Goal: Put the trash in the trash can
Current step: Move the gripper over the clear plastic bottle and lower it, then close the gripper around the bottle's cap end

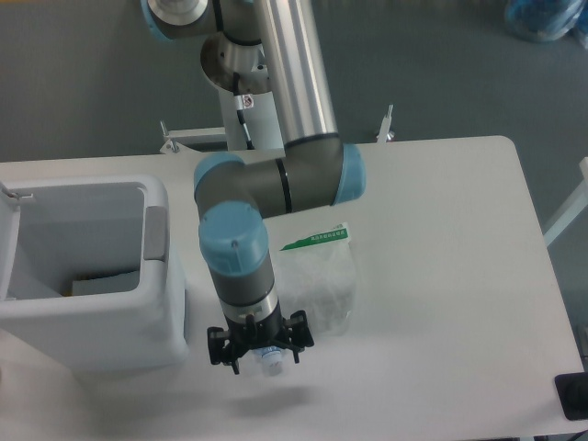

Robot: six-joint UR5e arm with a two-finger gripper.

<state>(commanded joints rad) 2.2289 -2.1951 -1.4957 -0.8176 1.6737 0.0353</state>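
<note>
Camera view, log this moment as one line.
tool open over bottle cap | bag flat on table | trash can left of arm

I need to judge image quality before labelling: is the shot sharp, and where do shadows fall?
Fixed camera: soft overall; the gripper looks slightly blurred, with a faint shadow below it on the table. The plastic bag is pale and low-contrast.

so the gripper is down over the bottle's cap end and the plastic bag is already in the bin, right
Not quite. The gripper is down over the cap end of the bottle, but the plastic bag is not in the white bin. The camera view shows it lying flat on the table, to the right of the arm.
</note>
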